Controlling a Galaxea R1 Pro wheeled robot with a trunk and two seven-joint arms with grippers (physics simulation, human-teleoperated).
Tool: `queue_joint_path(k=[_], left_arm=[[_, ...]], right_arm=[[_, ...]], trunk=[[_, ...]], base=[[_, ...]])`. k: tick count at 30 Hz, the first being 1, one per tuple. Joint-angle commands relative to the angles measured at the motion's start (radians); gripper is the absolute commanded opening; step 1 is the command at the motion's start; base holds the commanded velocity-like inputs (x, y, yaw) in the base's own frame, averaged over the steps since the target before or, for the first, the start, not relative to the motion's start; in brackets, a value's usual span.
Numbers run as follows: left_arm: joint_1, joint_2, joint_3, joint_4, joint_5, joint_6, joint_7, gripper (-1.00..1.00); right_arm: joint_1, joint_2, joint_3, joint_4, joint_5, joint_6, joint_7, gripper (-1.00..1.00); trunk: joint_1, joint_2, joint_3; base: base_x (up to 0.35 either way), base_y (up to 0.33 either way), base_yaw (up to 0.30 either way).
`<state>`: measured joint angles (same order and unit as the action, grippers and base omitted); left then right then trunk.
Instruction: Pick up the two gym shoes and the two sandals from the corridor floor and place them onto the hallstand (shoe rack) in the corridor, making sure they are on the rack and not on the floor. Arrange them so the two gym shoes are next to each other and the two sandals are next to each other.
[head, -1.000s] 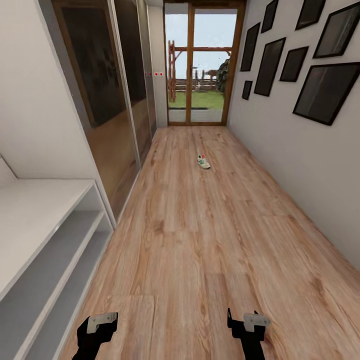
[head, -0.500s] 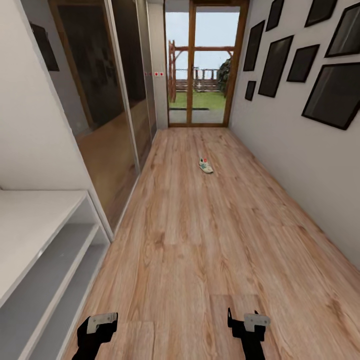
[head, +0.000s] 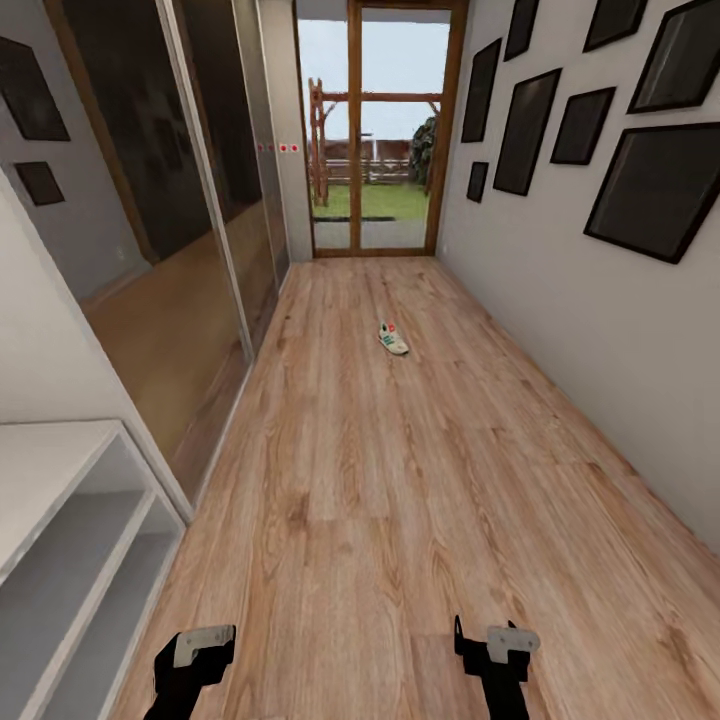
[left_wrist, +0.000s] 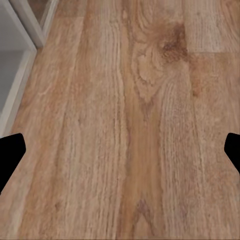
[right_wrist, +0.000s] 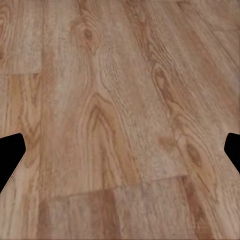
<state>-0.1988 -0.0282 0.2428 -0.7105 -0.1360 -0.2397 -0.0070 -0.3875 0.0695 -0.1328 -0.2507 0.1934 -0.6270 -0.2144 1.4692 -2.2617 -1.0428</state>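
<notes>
While the robot is out in the corridor, one gym shoe (head: 393, 339) lies alone on the corridor floor (head: 400, 500), well ahead and mid-width, far from the hallstand (head: 60, 540) at near left. Looks like the approach step to me: next it has to drive closer, then lower an arm. Left gripper (head: 195, 655) and right gripper (head: 497, 650) hang low over bare planks, jaws released, holding nothing. Plenty of open floor between the glass-fronted wardrobe (head: 190, 230) and the picture wall; the rack corner is the only edge nearby.
</notes>
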Motion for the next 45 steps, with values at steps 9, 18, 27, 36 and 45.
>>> queue_joint_path(k=[9,18,27,36,45], left_arm=[[-0.001,-0.001,0.006,0.0,-0.01,-0.006,-0.001,1.0],[-0.001,-0.002,0.005,0.0,-0.01,-0.007,-0.001,1.0],[-0.001,-0.002,0.004,0.0,-0.01,-0.009,-0.001,1.0],[-0.001,-0.002,0.004,0.0,-0.01,-0.009,-0.001,1.0],[-0.001,-0.002,0.003,0.0,-0.01,-0.009,-0.001,1.0]], right_arm=[[-0.001,0.002,-0.005,0.001,0.011,-0.002,-0.005,1.0],[-0.001,0.003,-0.005,0.002,0.011,-0.002,-0.005,1.0],[-0.001,0.003,-0.006,0.002,0.011,-0.002,-0.005,1.0],[-0.001,0.003,-0.005,0.002,0.011,-0.002,-0.005,1.0],[-0.001,0.003,-0.006,0.002,0.011,-0.002,-0.005,1.0]], trunk=[[0.0,0.0,-0.001],[0.0,0.0,-0.001],[0.0,0.0,-0.001],[0.0,0.0,-0.001],[0.0,0.0,-0.001]], base=[[0.339,0.034,-0.007],[0.339,0.098,0.0],[0.339,0.104,0.0],[0.339,0.096,0.0],[0.339,0.074,0.0]])
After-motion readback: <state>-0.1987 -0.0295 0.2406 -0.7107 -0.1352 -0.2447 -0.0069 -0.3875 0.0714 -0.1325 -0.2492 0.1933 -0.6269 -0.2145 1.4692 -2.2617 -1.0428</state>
